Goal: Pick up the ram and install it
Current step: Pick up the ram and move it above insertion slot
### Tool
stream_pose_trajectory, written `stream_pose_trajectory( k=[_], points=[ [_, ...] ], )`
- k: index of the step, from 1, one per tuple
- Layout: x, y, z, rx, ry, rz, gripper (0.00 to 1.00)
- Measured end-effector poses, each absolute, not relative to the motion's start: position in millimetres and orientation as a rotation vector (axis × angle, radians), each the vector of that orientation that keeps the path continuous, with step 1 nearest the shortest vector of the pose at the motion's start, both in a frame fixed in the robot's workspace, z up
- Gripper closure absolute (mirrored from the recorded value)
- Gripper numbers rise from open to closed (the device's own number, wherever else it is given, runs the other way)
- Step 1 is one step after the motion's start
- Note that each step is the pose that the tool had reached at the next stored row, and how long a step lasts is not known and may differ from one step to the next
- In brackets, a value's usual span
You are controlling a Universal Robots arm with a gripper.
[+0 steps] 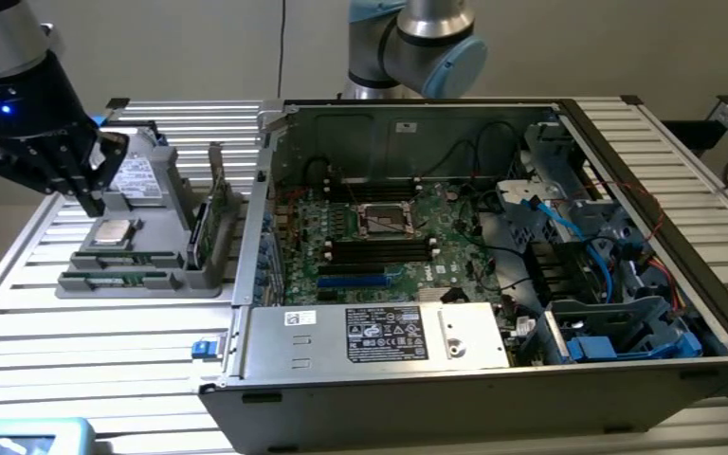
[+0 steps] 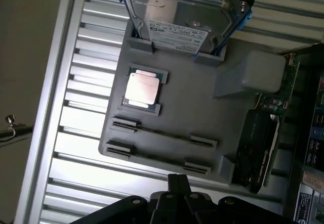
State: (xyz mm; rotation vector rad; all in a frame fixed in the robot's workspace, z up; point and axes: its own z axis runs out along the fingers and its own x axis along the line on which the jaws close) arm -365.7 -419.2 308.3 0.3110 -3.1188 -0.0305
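Observation:
The ram [image 2: 164,134] is a thin dark stick standing on edge between the clips of a slot in the grey parts holder [image 2: 197,92], next to the processor [image 2: 143,87]. My gripper [image 2: 177,181] hangs over the holder's edge on the ram side, fingers shut with nothing between them. In the exterior view the gripper [image 1: 91,204] hovers above the holder [image 1: 136,256] at the left, well apart from the open computer case [image 1: 377,336]. The motherboard's long black slots [image 1: 377,248] lie inside the case.
On the holder also sit a hard drive [image 2: 187,16] and an upright green card [image 1: 219,223]. Cables and blue drive brackets [image 1: 617,332] crowd the case's right side. The slatted aluminium table [image 1: 86,351] extends in front of the holder.

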Motion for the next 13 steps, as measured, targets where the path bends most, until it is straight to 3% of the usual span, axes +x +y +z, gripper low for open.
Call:
stream_pose_trajectory(
  k=[13],
  points=[
    [-365.8,-419.2,307.2,0.676,-3.058,-0.032,0.89]
  ],
)
